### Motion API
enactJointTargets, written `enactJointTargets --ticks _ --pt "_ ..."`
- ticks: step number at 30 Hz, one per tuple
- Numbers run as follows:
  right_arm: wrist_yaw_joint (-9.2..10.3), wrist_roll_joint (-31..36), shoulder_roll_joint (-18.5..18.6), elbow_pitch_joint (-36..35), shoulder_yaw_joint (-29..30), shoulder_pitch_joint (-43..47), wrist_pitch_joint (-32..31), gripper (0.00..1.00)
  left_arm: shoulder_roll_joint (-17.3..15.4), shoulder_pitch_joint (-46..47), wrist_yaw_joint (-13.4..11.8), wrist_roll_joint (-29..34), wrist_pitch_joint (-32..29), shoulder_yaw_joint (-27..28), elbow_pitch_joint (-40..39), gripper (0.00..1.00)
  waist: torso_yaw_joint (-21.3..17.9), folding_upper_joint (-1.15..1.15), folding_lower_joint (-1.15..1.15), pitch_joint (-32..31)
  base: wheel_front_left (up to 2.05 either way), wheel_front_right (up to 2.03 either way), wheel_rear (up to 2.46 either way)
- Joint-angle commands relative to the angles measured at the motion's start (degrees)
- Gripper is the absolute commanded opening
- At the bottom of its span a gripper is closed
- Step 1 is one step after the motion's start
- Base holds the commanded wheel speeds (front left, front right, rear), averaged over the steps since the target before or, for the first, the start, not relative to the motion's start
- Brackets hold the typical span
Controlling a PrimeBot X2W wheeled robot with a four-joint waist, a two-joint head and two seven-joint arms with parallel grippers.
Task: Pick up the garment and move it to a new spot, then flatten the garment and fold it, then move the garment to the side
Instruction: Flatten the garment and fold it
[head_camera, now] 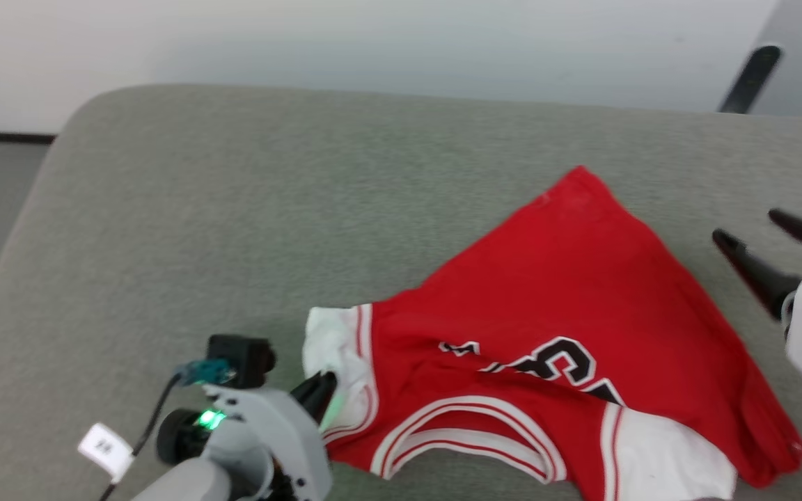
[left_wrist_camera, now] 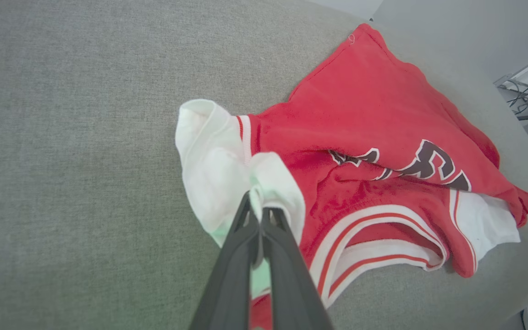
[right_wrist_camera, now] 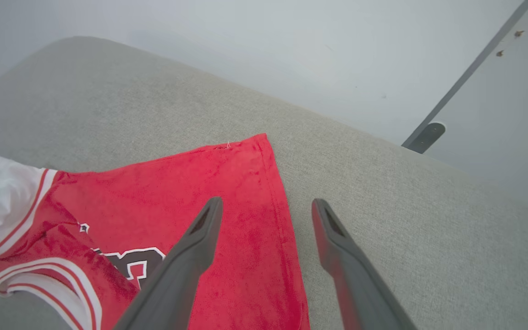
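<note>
The red shirt lies rumpled on the grey bench, toward its near right part. The left pincer is pressed together on the shirt's white sleeve at the left end. The right pincer is spread and holds nothing, near the shirt's right edge and apart from it.

Garment lies on padded surface, right of centre, collar toward the near edge; left gripper touches its left-hand sleeve, right gripper sits near its right edge, apart.
</note>
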State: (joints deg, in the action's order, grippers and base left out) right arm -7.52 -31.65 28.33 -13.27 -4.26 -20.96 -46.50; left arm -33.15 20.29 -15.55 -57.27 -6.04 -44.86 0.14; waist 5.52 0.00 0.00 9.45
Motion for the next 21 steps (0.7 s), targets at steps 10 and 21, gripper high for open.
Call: enactJointTargets --ticks 10,21 --pt "0.06 -1.03 6.02 17.78 -5.13 -15.53 -2.93 1.00 6.91 7.17 4.11 2.52 -0.51 -3.61 3.90 0.00 12.92 0.00 0.00 6.72 0.00 0.00 0.00" --pt "0.06 -0.68 8.02 34.39 -10.88 -28.44 -7.42 1.00 12.32 12.29 7.58 3.54 0.54 -5.48 8.02 0.00 18.88 0.00 0.00 13.88 0.00 0.00 0.00"
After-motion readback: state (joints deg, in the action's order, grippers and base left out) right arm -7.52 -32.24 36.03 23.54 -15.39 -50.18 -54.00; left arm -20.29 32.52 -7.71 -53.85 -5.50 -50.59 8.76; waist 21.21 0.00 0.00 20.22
